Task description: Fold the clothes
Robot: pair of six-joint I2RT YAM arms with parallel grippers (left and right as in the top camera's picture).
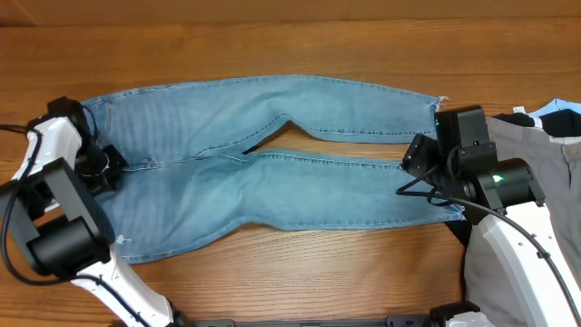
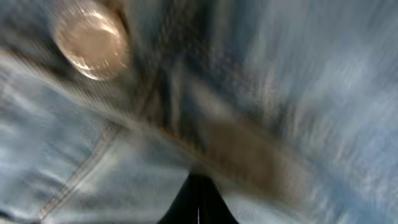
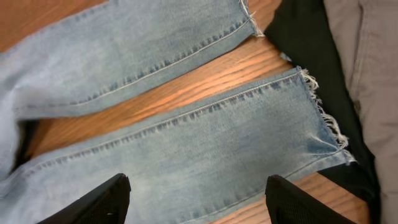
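The light-blue jeans [image 1: 272, 173] lie flat across the wooden table [image 1: 272, 45], waist at the left and both legs running right to frayed ankle hems. My left gripper [image 1: 102, 165] is at the waistband. In the left wrist view its fingers [image 2: 198, 205] are pressed together with blurred denim [image 2: 280, 74] all around them, and a metal button [image 2: 91, 38] shows at the upper left. My right gripper [image 1: 416, 163] is open and hovers over the near leg [image 3: 186, 155] by its frayed hem, with its fingertips [image 3: 198, 199] spread wide above the denim.
A grey garment [image 1: 526, 145] lies at the right edge of the table, also in the right wrist view [image 3: 367, 50], with black cloth [image 3: 305, 37] between it and the hems. A light-blue item [image 1: 558, 111] sits at the far right.
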